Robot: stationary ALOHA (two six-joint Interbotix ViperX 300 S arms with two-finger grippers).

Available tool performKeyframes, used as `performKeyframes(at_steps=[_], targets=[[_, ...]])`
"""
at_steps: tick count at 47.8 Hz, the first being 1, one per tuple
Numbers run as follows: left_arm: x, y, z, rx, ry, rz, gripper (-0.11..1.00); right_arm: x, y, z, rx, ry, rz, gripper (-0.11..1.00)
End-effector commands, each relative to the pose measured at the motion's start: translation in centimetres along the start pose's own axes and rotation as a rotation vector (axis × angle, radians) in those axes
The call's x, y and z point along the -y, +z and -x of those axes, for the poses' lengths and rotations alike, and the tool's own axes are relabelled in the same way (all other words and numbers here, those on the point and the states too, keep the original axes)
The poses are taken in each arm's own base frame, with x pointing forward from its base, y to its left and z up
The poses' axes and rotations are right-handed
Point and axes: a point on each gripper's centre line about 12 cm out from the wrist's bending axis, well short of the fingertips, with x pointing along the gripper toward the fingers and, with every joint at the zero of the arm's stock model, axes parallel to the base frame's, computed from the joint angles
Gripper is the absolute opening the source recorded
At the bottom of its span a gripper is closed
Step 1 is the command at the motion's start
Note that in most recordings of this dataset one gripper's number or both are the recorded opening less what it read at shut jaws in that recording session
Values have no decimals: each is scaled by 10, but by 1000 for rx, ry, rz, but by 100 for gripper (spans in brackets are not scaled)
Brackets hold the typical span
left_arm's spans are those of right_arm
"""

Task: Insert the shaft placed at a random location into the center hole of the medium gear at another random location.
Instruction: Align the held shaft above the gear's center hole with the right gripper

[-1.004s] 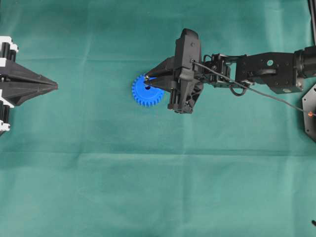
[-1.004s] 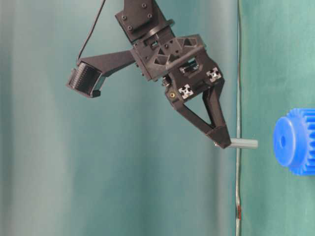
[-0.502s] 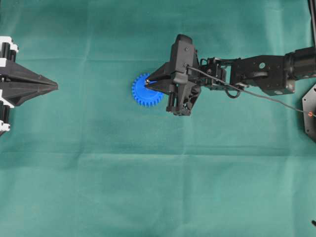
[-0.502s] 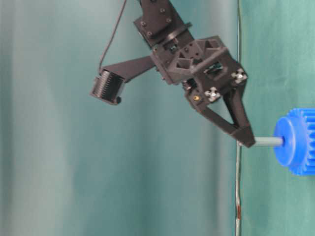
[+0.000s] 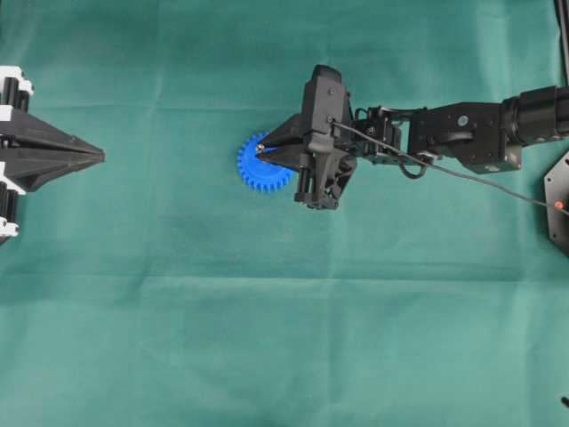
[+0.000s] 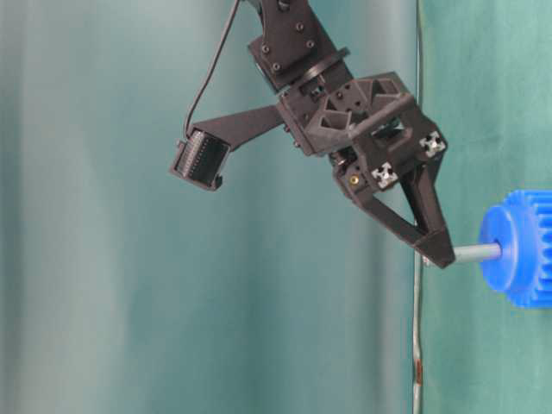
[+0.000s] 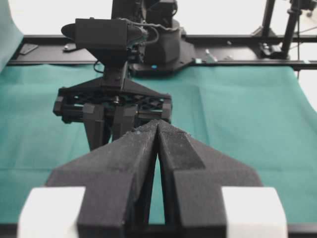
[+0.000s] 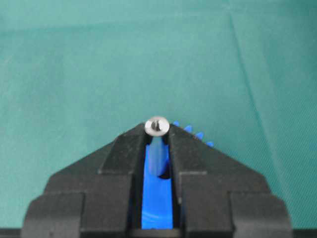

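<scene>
Shaft (image 6: 477, 253) now at gear's hole, between fingers (image 6: 429, 241).

Light falls evenly and softly from above across the green cloth (image 5: 284, 338), which is brightest toward 12 o'clock in the overhead view and dimmer toward 6 o'clock, with faint creases but no hard shadows. The table-level view is hazy — its backdrop is a soft teal blur, slightly paler at 9 o'clock — while the blue gear (image 6: 522, 250) at 3 o'clock stays fairly crisp. In the left wrist view the background at 12 o'clock is washed out to white, and the near black fingers (image 7: 173, 168) at 6 o'clock are out of focus. The right wrist view is dim and soft, with a small glint on the metal pin (image 8: 157, 126).
</scene>
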Motion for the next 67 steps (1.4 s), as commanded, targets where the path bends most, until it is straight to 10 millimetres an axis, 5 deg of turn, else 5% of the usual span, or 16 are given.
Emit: performKeyframes(at_steps=[1, 37, 67], targets=[[0, 8, -2, 17, -2, -3, 0, -1, 10, 1, 29, 1, 1, 14], [0, 7, -2, 14, -2, -3, 0, 1, 29, 22, 97, -3, 6, 14], [0, 7, -2, 14, -2, -2, 0, 10, 8, 4, 71, -22, -4, 14]])
